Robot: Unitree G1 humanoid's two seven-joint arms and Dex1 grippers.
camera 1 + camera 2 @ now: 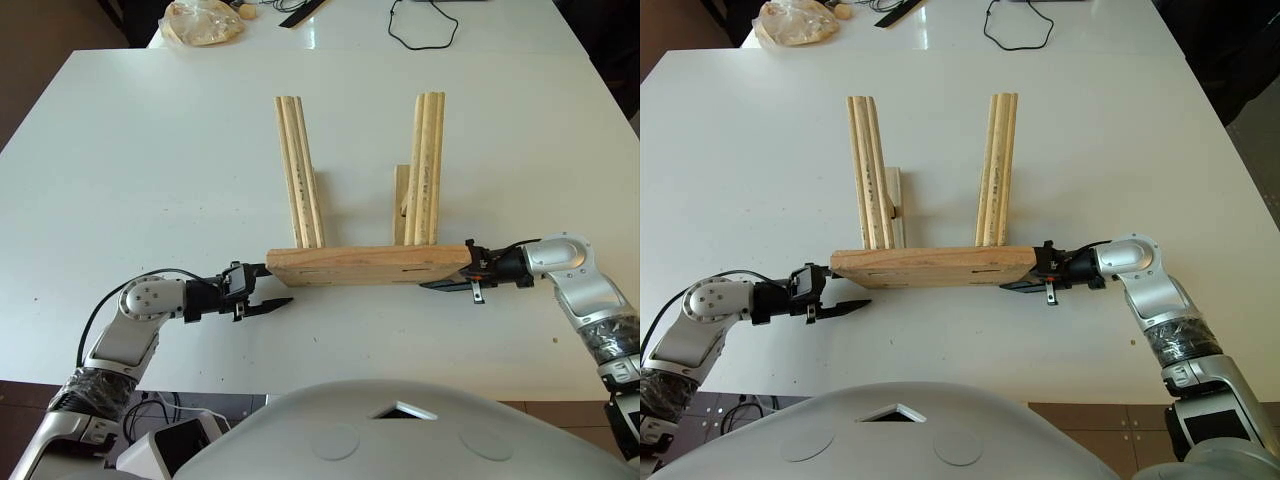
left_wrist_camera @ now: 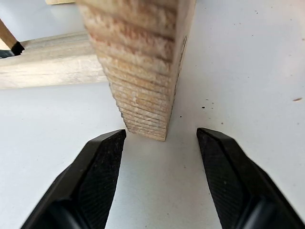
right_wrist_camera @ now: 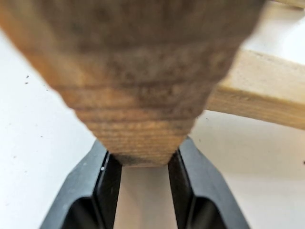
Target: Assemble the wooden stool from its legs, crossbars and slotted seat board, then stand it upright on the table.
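The wooden stool lies on its side on the white table (image 1: 150, 180). Its slotted seat board (image 1: 365, 264) stands on edge at the front. Two leg bundles (image 1: 300, 170) (image 1: 427, 165) point away from me, with a crossbar (image 1: 401, 205) beside the right-hand bundle. At the board's left end my left gripper (image 1: 272, 285) is open. In the left wrist view the board end (image 2: 143, 71) sits level with the black fingertips (image 2: 107, 143), touching neither. My right gripper (image 1: 455, 272) is shut on the board's right end, its fingers (image 3: 102, 176) pressing both faces of the wood (image 3: 138, 119).
A crumpled plastic bag (image 1: 203, 22) and a black cable (image 1: 420, 30) lie on a second table at the back. Open tabletop spreads left and right of the stool. The table's front edge runs just below both arms.
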